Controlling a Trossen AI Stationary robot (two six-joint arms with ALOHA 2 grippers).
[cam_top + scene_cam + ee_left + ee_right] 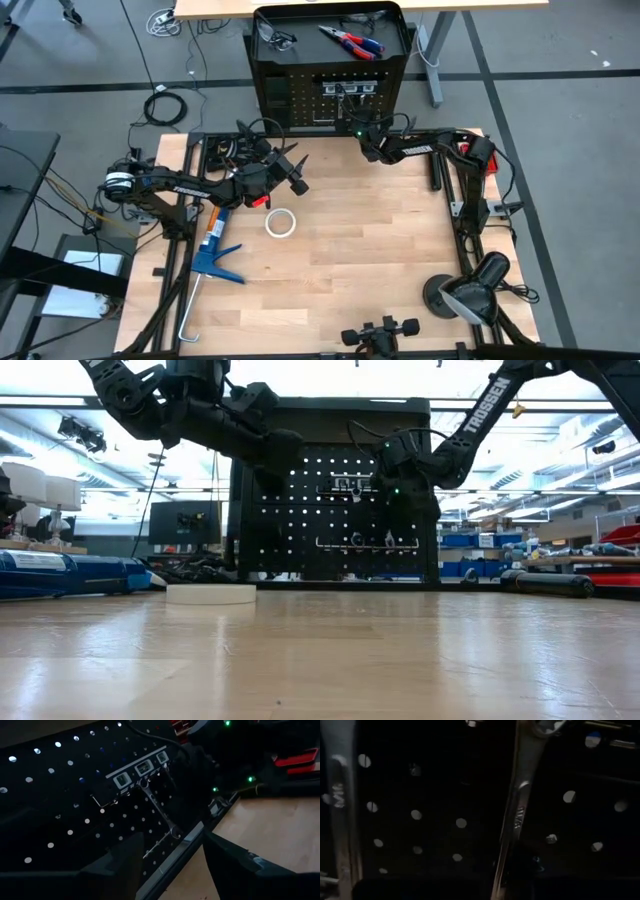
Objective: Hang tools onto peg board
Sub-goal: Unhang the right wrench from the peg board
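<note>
At the peg board (330,85), the right gripper (366,140) sits tight against the panel face, fingers pinched on the lower end of a silver wrench (512,820) that hangs from a hook; a second wrench (339,810) hangs just beside it. Pliers (350,40) and glasses (275,38) lie on the board's top tray. Left gripper (290,170) hovers spread and empty near the board, above the table (360,260), with a tape ring (280,222) and caulking gun (210,262) nearby.
</note>
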